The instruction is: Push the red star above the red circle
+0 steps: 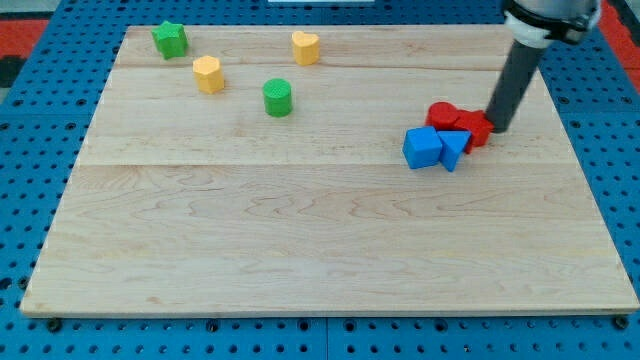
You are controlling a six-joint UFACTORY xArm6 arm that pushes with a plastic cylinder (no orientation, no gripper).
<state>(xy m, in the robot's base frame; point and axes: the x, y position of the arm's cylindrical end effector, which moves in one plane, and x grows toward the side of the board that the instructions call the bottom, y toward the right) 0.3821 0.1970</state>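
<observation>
The red circle (442, 115) and the red star (474, 127) lie side by side at the view's right, the star to the right of and slightly below the circle, touching it. My tip (496, 130) rests against the star's right side. A blue cube (422, 148) and a blue triangle-like block (453, 149) sit just below the red pair, touching them.
A green star (170, 39) is at the top left. A yellow hexagon (208, 74) and a green cylinder (277, 97) lie right of it, with a yellow heart (305, 47) at the top centre. The wooden board (320, 240) sits on a blue pegboard.
</observation>
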